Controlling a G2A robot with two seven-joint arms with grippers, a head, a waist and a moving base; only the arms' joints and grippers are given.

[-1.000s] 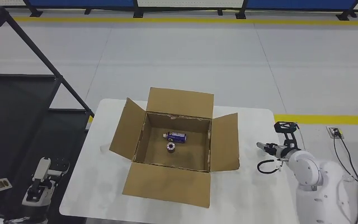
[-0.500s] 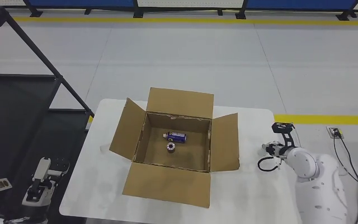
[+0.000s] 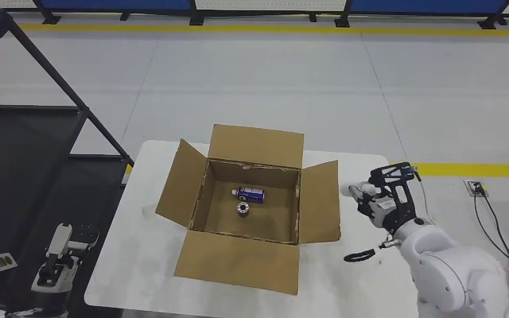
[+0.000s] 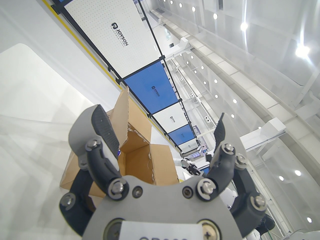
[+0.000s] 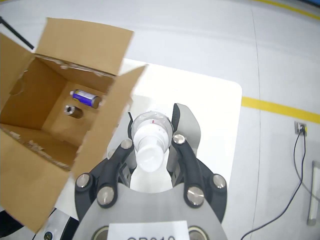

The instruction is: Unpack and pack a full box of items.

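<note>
— The left gripper [image 4: 160, 123] hangs spread wide, well apart from the box [image 3: 238, 269].
— The right gripper [image 5: 152, 123] pinches the bottle [image 5: 150, 136] just beside the right flap; the box opening lies to its left, so this arm looks nearer.

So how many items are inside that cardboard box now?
2: a blue-labelled can toward the back, and a small metal cylinder just nearer the robot. The near wall of the box could hide more.
</note>
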